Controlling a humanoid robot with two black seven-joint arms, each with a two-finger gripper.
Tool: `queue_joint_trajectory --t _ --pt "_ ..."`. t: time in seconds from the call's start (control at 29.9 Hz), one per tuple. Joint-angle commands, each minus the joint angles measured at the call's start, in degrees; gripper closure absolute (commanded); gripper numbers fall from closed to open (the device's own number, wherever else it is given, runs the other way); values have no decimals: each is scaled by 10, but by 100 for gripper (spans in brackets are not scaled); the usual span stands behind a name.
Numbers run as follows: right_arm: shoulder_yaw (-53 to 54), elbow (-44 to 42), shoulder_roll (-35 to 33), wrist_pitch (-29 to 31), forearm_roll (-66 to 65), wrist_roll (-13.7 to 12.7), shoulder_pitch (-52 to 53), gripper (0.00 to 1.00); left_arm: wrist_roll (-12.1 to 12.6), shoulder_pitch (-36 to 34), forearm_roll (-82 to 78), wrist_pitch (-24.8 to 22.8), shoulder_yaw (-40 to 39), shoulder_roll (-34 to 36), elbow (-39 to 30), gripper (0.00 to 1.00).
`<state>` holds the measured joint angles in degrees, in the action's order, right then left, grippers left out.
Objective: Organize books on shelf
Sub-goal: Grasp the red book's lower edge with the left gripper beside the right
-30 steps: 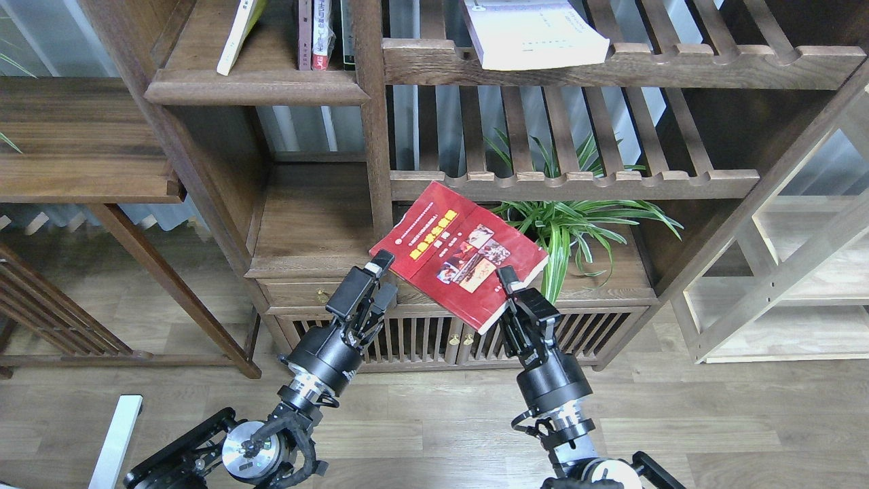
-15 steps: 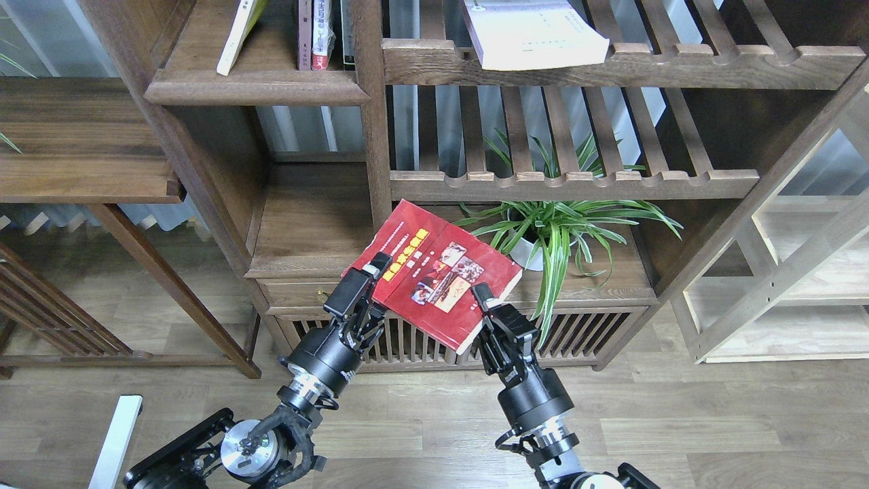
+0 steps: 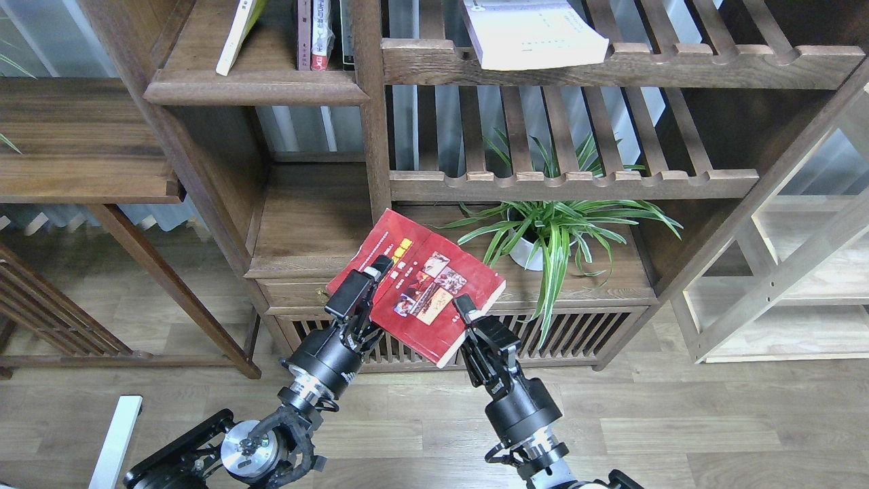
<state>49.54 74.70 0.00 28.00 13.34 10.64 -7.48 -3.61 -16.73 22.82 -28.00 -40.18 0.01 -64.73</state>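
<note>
The red book, with photos and a yellow title on its cover, is held tilted in the air in front of the low cabinet. My left gripper is shut on its left edge and my right gripper on its lower right edge. A solid shelf at the upper left holds a leaning yellow-green book and upright books. The white book lies on the upper slatted rack.
A potted spider plant stands on the cabinet top, right of the red book. An open compartment lies behind the left gripper. Slatted racks span the right. A side table is at the left.
My right gripper and the red book have moved left and down toward me. The plant, which the book partly covered, is now uncovered.
</note>
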Motion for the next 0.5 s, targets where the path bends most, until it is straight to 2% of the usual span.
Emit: queue_joint_trajectory --t 0.0,0.1,0.2,0.27,0.3,0.47 --pt "-1 0 0 0 -1 0 -1 97 0 -1 -1 0 0 0 -1 11" --pt "-1 0 0 0 -2 -1 -5 97 -1 -1 -1 0 -1 0 -2 16" --pt "-1 0 0 0 -5 -1 -8 97 -3 0 -1 0 -1 0 -5 33" --pt "-2 0 0 0 -6 -1 -8 97 -3 2 -1 0 -1 0 -4 49" --pt "-1 0 0 0 -6 -1 -8 97 -3 3 -1 0 -1 0 -2 53" --pt "-1 0 0 0 -7 -1 -8 97 -3 2 -1 0 0 0 -4 59"
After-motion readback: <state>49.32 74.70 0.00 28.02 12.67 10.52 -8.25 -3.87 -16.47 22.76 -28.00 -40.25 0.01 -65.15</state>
